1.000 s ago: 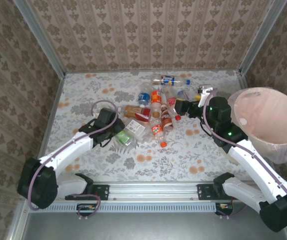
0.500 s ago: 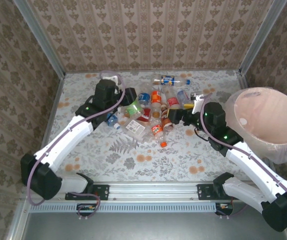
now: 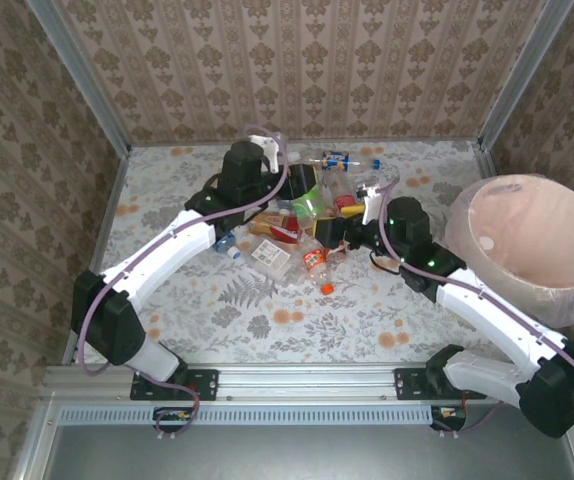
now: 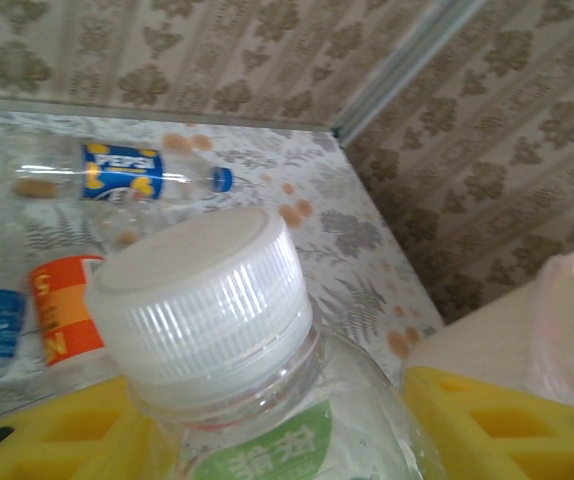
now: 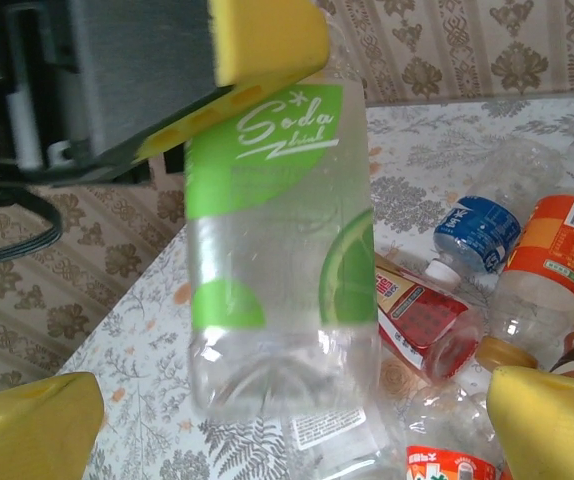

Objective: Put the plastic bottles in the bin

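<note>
Swung up to mid-frame, the left gripper (image 3: pixel 300 197) has its jaws clenched on a green-labelled bottle (image 5: pixel 277 230) before the right gripper (image 3: pixel 339 232), whose jaws gape, likely a handover toward the bin (image 3: pixel 532 240).

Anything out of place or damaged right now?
Nothing spilled. The plastic bottles lie jumbled on their sides, some looking crumpled; a Pepsi bottle lies apart near the back wall. The left end effector grips a green-label bottle.

Light is bright and even, with only soft, pale shadows on the worktop (image 3: pixel 367 310). Up close, the yellow pincer pads (image 5: pixel 27 425) look fuzzy.
</note>
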